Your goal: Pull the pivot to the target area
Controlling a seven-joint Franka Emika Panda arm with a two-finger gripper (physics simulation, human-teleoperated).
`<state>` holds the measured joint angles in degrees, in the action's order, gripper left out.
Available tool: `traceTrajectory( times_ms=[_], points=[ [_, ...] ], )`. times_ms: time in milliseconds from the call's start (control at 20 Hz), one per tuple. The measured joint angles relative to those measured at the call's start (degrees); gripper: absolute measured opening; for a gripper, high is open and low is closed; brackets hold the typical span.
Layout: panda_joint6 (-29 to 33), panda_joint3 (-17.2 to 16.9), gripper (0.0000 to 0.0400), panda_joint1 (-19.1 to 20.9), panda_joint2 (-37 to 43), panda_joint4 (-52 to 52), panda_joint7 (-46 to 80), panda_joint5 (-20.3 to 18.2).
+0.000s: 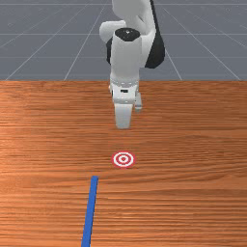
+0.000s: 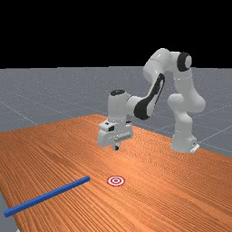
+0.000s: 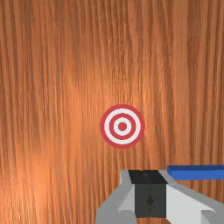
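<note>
Wrist view: the gripper [image 3: 150,192] had fingers pressed together; lowering toward the blue stick [image 3: 197,173] likely came first, before dragging it targetward.

The bar [image 1: 90,207] is blue, the target [image 3: 122,126] ringed red-and-white

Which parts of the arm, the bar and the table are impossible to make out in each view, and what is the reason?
Front view: the blue bar's lower end, cut off by the bottom edge; the arm's upper parts, by the top edge.
Far view: part of the table, by the picture's edges.
Wrist view: the bar's remaining length, by the side edge.
</note>
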<state>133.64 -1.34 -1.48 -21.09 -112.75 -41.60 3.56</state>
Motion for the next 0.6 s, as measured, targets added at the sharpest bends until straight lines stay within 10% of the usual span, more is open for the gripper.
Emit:
traceTrajectory(
  times_ms=[600],
  points=[
    [0.53,0.83,0.0000,0.73,-0.46,-0.26,-1.90,-2.13]
  ],
)
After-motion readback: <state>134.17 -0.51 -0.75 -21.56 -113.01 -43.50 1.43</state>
